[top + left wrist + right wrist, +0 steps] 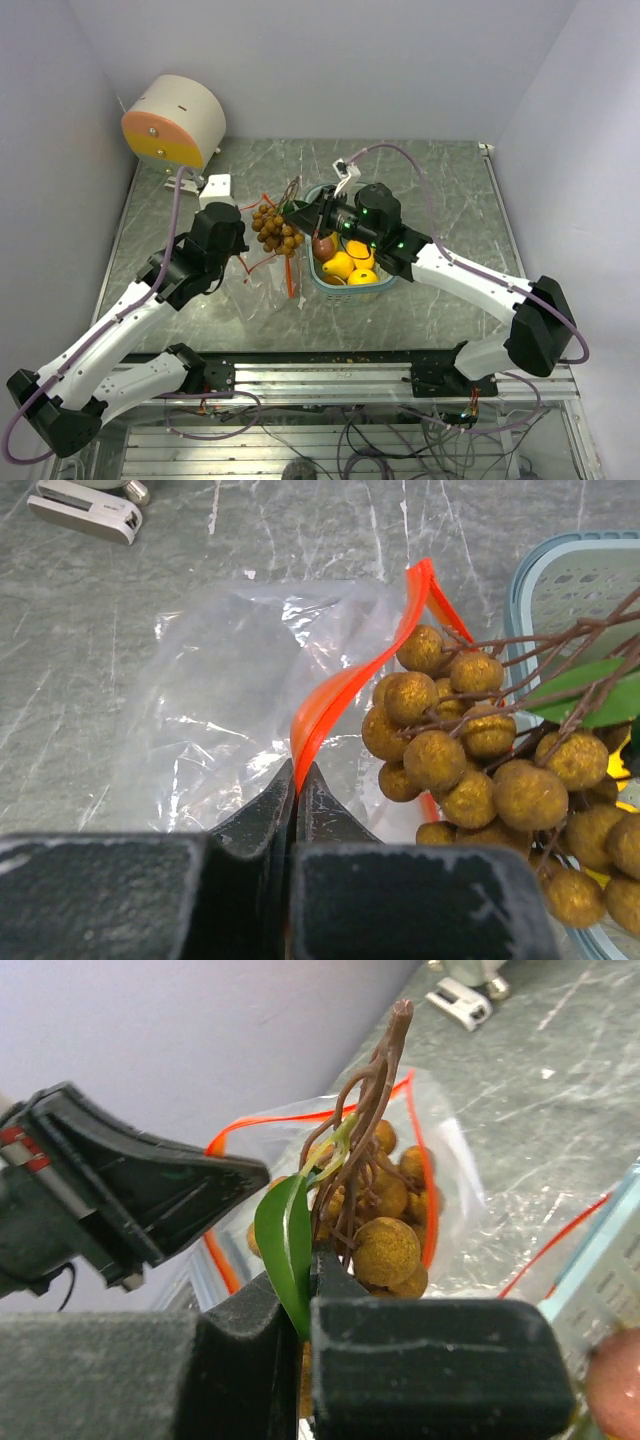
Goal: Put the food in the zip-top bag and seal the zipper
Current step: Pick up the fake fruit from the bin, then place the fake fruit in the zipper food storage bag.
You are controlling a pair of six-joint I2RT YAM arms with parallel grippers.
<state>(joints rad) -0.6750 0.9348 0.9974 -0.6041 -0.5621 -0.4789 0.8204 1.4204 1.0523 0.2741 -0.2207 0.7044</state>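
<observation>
**Fruit bunch at bag mouth, both grippers pinching**

Right gripper (310,1278): jaws pressed together on the brown stems and green leaf of a bunch of golden-brown round fruits (385,1250). The bunch hangs just beyond its fingertips.

Left gripper (297,780): jaws pinching the orange zipper strip (340,690) of a clear plastic zip-top bag (220,700), holding that lip raised. The bunch sits just right of its fingertips, at the bag's mouth. Whether any fruit is past the rim cannot be told.

Beneath and behind the right gripper's wrist: a light-blue plastic basket (570,580) holding yellow-orange lemon-like fruits (350,265) and a dark red round fruit (323,246).

Under everything: a grey-green marbled table (450,190).

Well beyond the left gripper: a white clip-like bracket (85,508) and a cream-and-orange cylinder (175,120).
</observation>
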